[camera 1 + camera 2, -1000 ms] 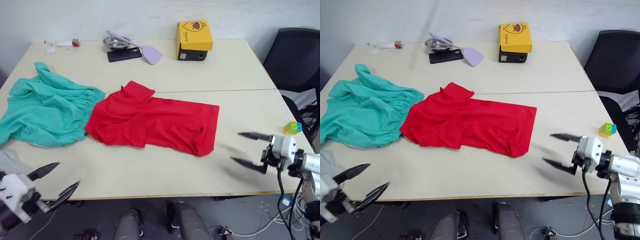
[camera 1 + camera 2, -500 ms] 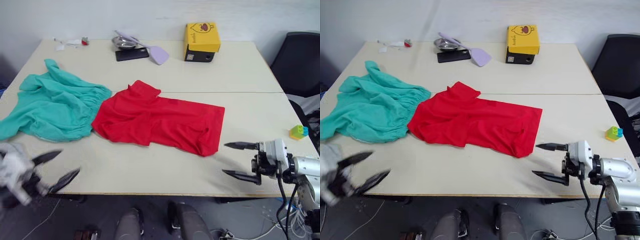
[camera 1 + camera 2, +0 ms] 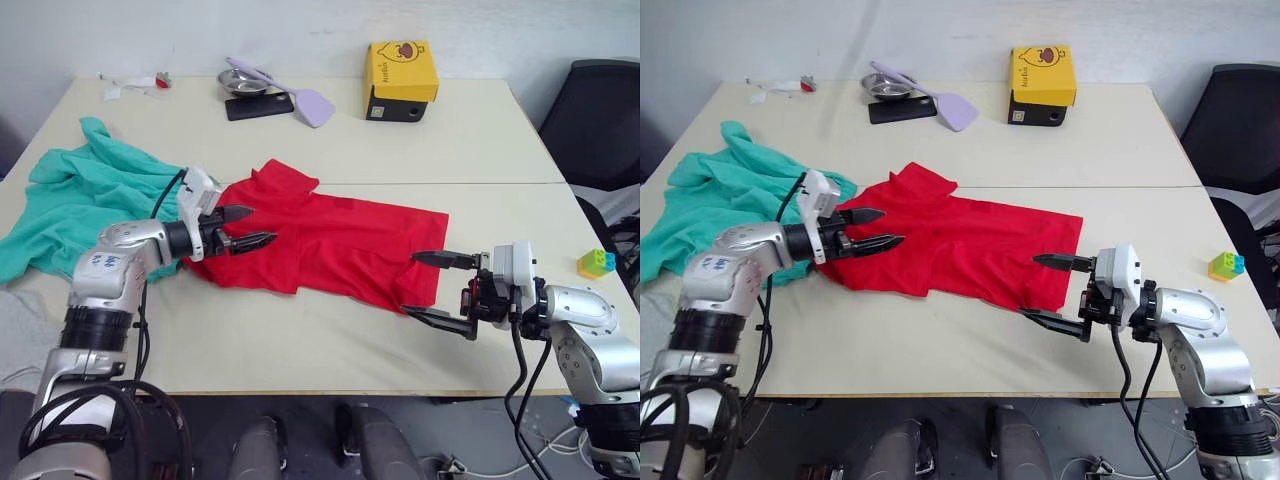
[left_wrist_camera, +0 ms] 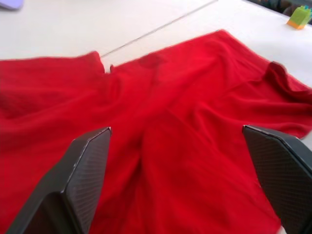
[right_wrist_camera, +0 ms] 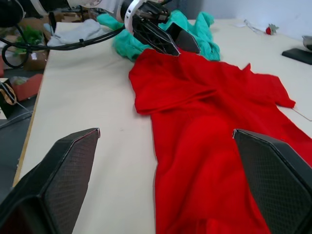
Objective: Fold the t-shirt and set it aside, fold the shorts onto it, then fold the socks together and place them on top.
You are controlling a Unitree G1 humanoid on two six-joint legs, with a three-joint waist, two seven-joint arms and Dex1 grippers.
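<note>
Cotton this thin is light and limp — the plain bright red short-sleeved t-shirt (image 3: 320, 240) will sag and crease wherever it is lifted, so I judge the firmest holds to be its doubled hems and corners, pinched flat against the pale surface (image 3: 470, 130). It lies partly folded at the centre. The left claw (image 3: 243, 228) hovers wide open over its 9 o'clock end; the right claw (image 3: 432, 290), also spread and holding nothing, sits at its 4 o'clock corner. The teal-green gathered-waist shorts (image 3: 90, 200) lie crumpled at 9 o'clock, touching the shirt. A light grey knit sock bundle (image 3: 25, 335) rests at 8 o'clock. At 12 o'clock a small metal bowl (image 3: 238, 82) holds the handle of a lilac spatula (image 3: 300, 98); a yellow box (image 3: 404, 72) stands shut.
</note>
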